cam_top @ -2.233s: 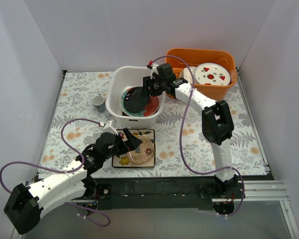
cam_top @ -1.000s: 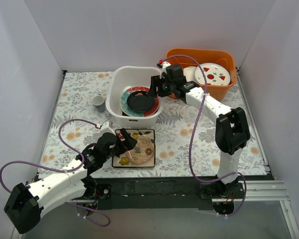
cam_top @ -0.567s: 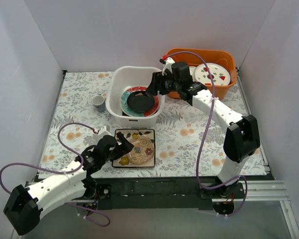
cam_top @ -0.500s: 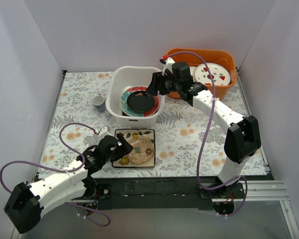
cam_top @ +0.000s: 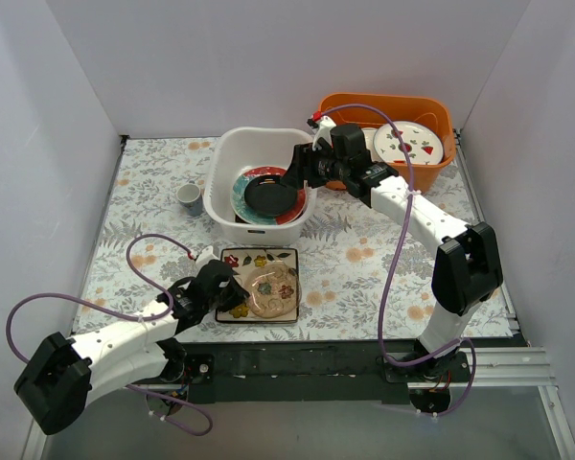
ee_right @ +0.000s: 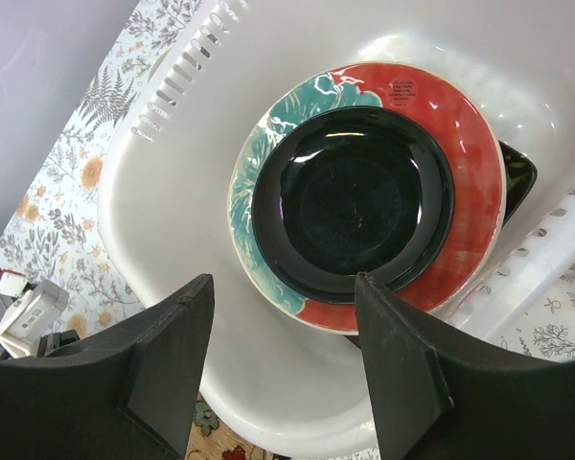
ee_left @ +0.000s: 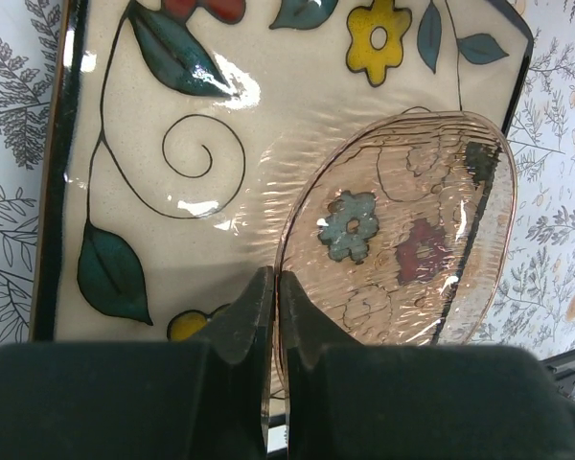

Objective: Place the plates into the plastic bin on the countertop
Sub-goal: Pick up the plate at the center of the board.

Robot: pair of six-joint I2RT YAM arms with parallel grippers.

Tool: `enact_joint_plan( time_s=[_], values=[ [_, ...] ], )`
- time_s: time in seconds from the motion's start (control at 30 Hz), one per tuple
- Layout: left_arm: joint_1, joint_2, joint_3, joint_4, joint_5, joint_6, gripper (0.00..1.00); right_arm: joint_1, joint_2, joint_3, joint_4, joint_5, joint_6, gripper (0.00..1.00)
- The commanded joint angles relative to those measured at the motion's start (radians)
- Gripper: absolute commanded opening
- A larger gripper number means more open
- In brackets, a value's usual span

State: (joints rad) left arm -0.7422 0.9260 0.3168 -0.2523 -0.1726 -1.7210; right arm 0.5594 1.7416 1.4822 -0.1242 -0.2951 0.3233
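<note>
A white square plate with coloured flowers point(cam_top: 232, 261) point(ee_left: 172, 115) lies on the countertop point(cam_top: 153, 192) near the front edge. On it rests a small clear pink glass plate point(cam_top: 271, 290) point(ee_left: 412, 240). My left gripper point(cam_top: 235, 292) point(ee_left: 274, 280) is shut on that glass plate's near rim. In the plastic bin point(cam_top: 228, 153) point(ee_right: 172, 220) a dark round plate point(cam_top: 270, 195) point(ee_right: 355, 201) sits on a teal-and-red plate point(cam_top: 241, 192) point(ee_right: 470, 163), with a black plate's corner point(ee_right: 517, 172) showing beneath. My right gripper point(cam_top: 297, 168) point(ee_right: 283, 283) hangs open and empty over the bin's right rim.
An orange tub point(cam_top: 383, 103) at the back right holds a white round plate with red fruit marks point(cam_top: 408, 142). A small cup point(cam_top: 189, 198) stands left of the bin. Purple cables loop beside both arms. White walls close in three sides.
My left gripper has shut on the glass plate's rim, having stood open a second ago. The right gripper has drawn back from the dark plate, which now lies flat in the bin.
</note>
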Motion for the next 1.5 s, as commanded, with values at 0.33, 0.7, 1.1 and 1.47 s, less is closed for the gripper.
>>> enact_joint_plan(
  time_s=[0.33,0.7,1.1,1.47],
  values=[
    [-0.005,-0.116,0.018,0.015,-0.019,0.058,0.00,0.004,-0.082,-0.037,0.052,-0.018,0.017,0.69],
    [-0.005,-0.164,0.053,0.012,-0.022,0.100,0.00,0.004,-0.116,-0.091,0.058,-0.026,0.028,0.69],
    [-0.005,-0.226,0.091,-0.057,-0.048,0.092,0.00,0.004,-0.116,-0.126,0.112,-0.076,0.056,0.70],
    [-0.003,-0.268,0.156,-0.105,-0.080,0.098,0.00,0.002,-0.143,-0.227,0.176,-0.153,0.082,0.70]
  ],
)
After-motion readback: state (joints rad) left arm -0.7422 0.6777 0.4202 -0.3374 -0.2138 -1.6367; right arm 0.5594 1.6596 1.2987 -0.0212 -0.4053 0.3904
